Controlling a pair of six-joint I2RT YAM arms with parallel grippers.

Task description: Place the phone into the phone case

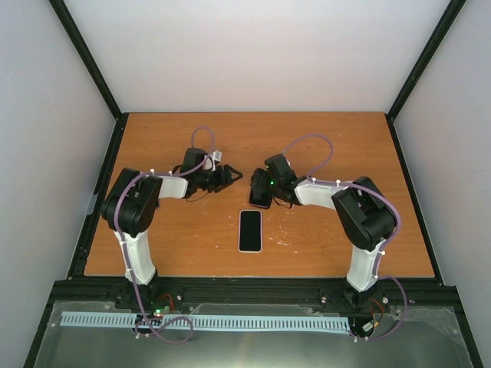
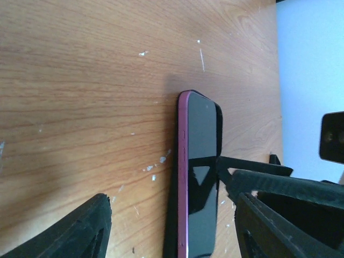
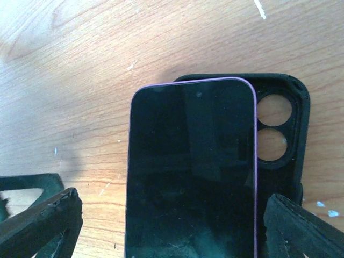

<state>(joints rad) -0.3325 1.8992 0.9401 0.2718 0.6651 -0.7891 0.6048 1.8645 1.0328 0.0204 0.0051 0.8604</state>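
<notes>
— What is the left gripper [image 1: 229, 178] doing?

— It is hanging low over the bench [image 1: 330, 146] with its fingers spread wide, and it is gripping nothing. It is pointing toward the case from just beside it.

— And where is the phone sitting?

— The purple-edged phone [image 3: 191, 172] is lying screen up on top of the black case [image 3: 299, 123], near the middle of the bench. It is lying off to one side. One long edge of the case and its two camera holes are showing past the phone, so it is not sitting down inside.

— Anything else there?

— A pale-edged phone [image 1: 250, 230] is lying flat on its own, a little nearer the arm bases.

— And the right gripper [image 3: 173, 201]?

— It is hovering over the purple-edged phone with its fingers standing wide apart, one on either side of phone and case. Neither finger is touching them, as far as I can see.
</notes>
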